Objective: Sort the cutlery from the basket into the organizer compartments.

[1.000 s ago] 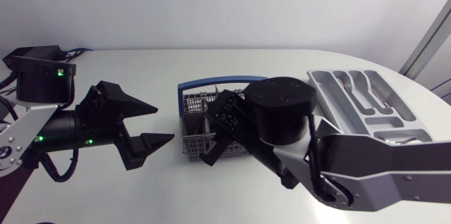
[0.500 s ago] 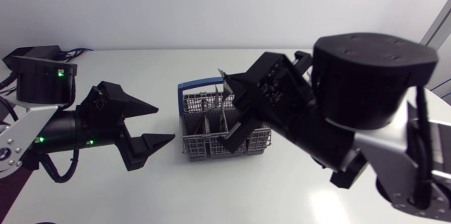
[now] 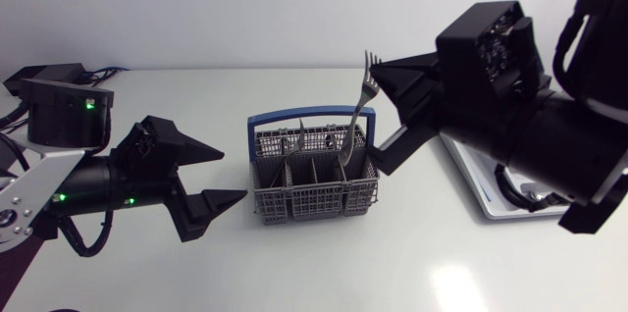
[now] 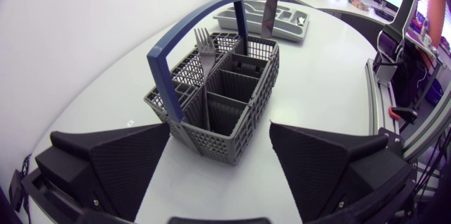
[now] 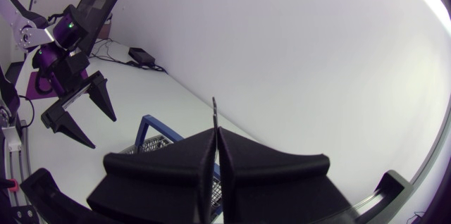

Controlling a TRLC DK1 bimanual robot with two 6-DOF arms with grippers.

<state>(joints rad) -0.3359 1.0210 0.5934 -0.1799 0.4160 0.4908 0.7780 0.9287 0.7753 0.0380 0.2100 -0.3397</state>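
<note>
**Head view:** The right claw (image 3: 381,116) is holding a fork (image 3: 359,104) clamped between its fingers. The fork is pointing tines up and leaning slightly above the right-hand end of the grey cutlery basket (image 3: 312,186). Its lower end is hanging at the basket's rim, and whether it is clear of the basket cannot be told. The basket is standing mid-way across the white desk (image 3: 294,263), its blue handle (image 3: 294,116) arching over it. The left claw (image 3: 231,173) is hovering just beside the basket's left end, fingers wide apart and gripping nothing. The organizer (image 3: 488,197) is lying at the desk's right side, mostly hidden under the right arm.

**Left wrist view:** The left claw's two fingers are standing apart, with the basket just ahead of them and untouched. A second fork (image 4: 204,44) is standing tines up in a compartment beside the blue handle. The held fork's shaft is hanging over the basket's far end. The organizer is lying beyond it on the desk, apart from the basket.

**Right wrist view:** The right claw's fingers are pressing together on the fork, which is showing edge-on as a thin strip past their tips. Part of the basket and its blue handle is showing beneath. Across the desk, the left arm is holding its claw spread.
</note>
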